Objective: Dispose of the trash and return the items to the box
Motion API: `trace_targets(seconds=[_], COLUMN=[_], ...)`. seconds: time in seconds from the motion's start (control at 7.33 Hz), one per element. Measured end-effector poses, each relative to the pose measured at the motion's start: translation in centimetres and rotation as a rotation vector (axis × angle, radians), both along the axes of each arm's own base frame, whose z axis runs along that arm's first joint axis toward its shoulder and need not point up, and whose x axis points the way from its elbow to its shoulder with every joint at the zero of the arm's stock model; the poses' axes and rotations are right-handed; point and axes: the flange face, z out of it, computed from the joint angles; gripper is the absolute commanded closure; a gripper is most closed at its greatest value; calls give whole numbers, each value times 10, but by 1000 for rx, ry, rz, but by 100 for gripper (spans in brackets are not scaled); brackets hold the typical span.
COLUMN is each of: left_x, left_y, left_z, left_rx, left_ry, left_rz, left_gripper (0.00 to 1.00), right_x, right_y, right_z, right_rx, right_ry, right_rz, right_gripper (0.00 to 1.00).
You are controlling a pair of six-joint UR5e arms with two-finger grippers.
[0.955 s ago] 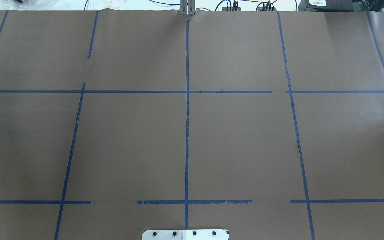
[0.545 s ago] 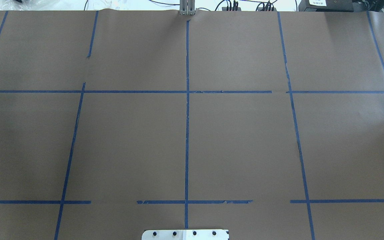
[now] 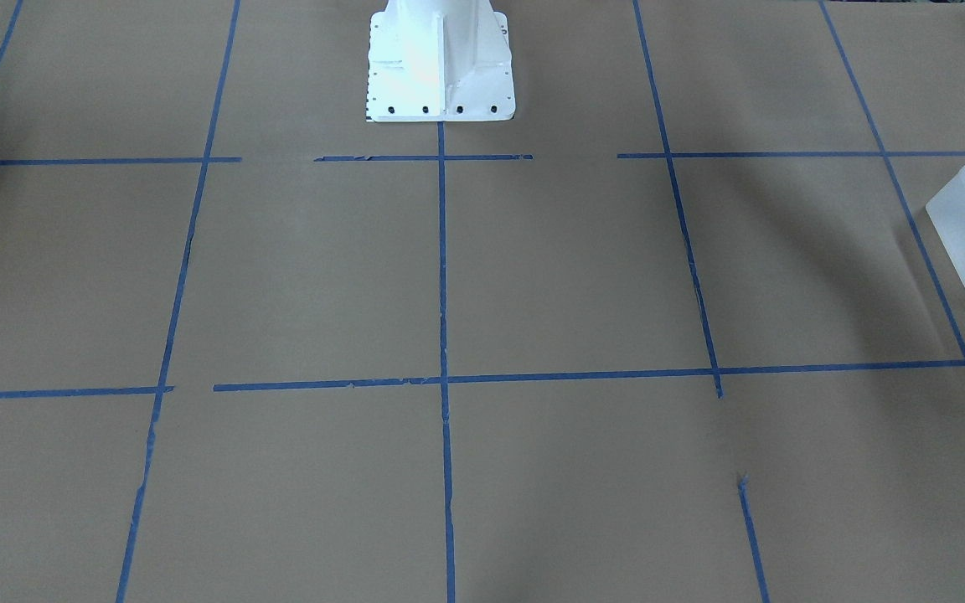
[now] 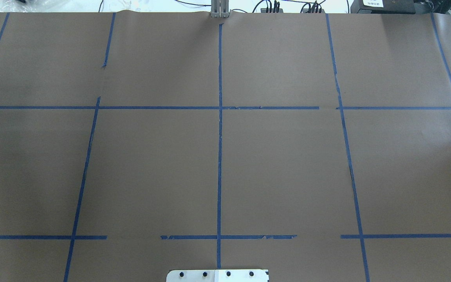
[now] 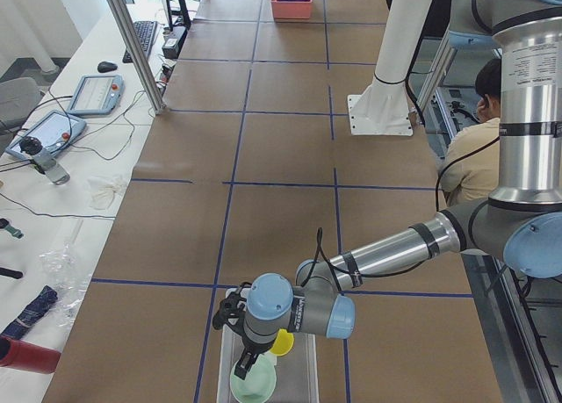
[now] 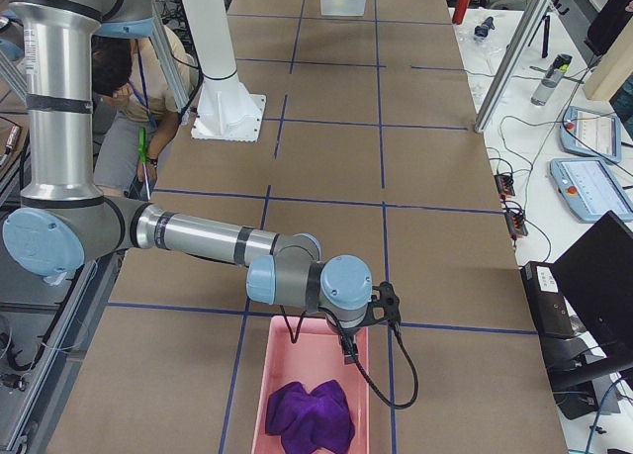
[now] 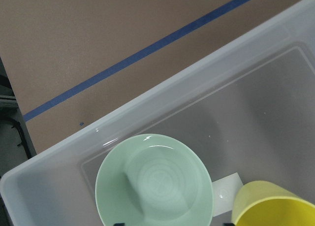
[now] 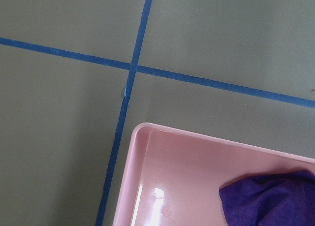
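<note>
Our left tool (image 5: 244,364) hangs over the box (image 7: 162,95) at the left end of the table (image 4: 151,164). It stands wide open and is still opening. In the box sits the mint-green bowl (image 7: 153,181), upright. The yellow-green cup (image 7: 275,204) is just beside it and seems tilted, though the view crops it. Our right tool (image 6: 348,351) hovers at the table's right end, above the rim of a pink tray (image 8: 147,177), and we cannot judge its opening. A purple cloth (image 8: 270,196) lies inside the tray.
</note>
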Motion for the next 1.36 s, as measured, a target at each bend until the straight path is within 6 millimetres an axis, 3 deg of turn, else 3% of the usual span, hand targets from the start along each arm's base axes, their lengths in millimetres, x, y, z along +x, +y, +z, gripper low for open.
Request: trace_targets(seconds=[0.27,0.41,0.55,0.68,0.95,1.36], left_x=[17,33,51,67,84,85], left_y=[-23,-27,-27,-22,-11,1], left_z=[-102,-164,-213,-240,-246,-235], left_rx=[-33,-42,-52,-67,-94,-120], left_ry=[110,153,185,206,215,210], left_rz=[-89,-129,-155,-160,-148,-141], left_gripper=[0,0,0,0,0,0], right_x=[0,-1,-2,-7,-27,-61], right_y=[2,3,3,3,-1,-5], right_z=[-27,-48,-66,-74,-79,-98], right_rx=[42,53,50,40,0,-67], right_ry=[9,14,15,14,3,5], right_rz=[5,18,32,34,29,-15], right_gripper=[0,0,0,0,0,0])
